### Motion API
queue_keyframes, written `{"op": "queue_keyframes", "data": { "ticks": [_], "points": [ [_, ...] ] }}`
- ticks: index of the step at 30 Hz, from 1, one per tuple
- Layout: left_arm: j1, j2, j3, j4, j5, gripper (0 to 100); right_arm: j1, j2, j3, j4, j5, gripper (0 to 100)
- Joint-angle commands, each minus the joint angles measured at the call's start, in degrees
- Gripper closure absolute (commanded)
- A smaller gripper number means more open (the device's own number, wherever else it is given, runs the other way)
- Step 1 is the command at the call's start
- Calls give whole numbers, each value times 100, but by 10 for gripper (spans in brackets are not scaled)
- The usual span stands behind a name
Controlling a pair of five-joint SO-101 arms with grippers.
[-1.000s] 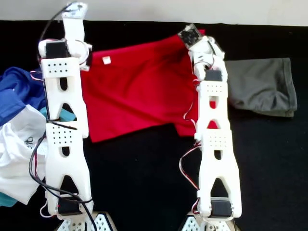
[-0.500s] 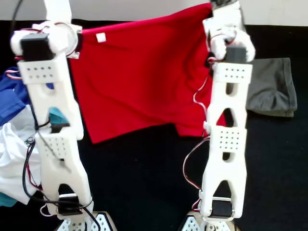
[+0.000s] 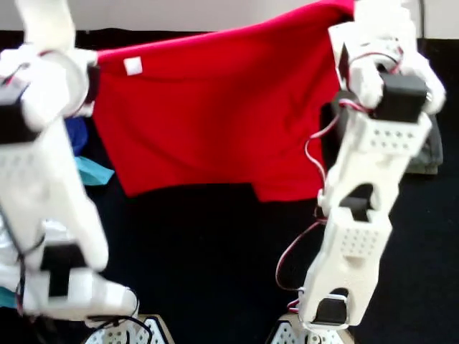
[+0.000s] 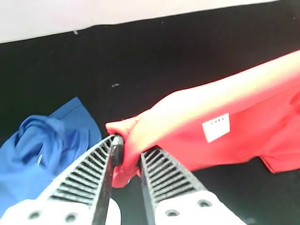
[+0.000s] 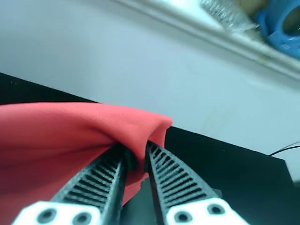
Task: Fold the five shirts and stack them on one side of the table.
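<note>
The red shirt hangs spread between the two arms above the black table. In the high view its upper edge runs from about 10 o'clock to 1 o'clock, and its lower hem droops toward the centre. The left gripper pinches one bunched corner, its fingers pressed onto the fabric. The right gripper is clamped the same way on the opposite corner, with cloth folded over its tips. A small white label (near the left-held corner) shows on the shirt.

At 9 o'clock, past the left arm, a blue shirt lies crumpled on the table, with a scrap of teal cloth just beside it. At 3 o'clock, behind the right arm, part of a grey shirt lies on the table. A white wall runs along the table's far edge at 12 o'clock.
</note>
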Motion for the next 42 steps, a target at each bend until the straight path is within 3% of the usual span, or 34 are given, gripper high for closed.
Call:
{"op": "queue_keyframes", "data": {
  "ticks": [1,7,20,29,34,42],
  "points": [
    [-242,-1279,787,0,-26,991,154,-989,-576,277,-44,992],
    [-356,-2387,1516,0,-26,991,119,-2044,-549,409,-44,992],
    [-365,-3530,1560,9,-18,991,-57,-3837,-532,769,-35,992],
    [-365,-3662,2712,9,-9,991,-66,-4101,-523,796,-35,992],
    [-391,-4435,3108,9,-9,991,-66,-4321,-497,804,-35,992],
    [-418,-5288,3486,-9,-18,991,-66,-5385,690,796,-44,992]
  ]
}}
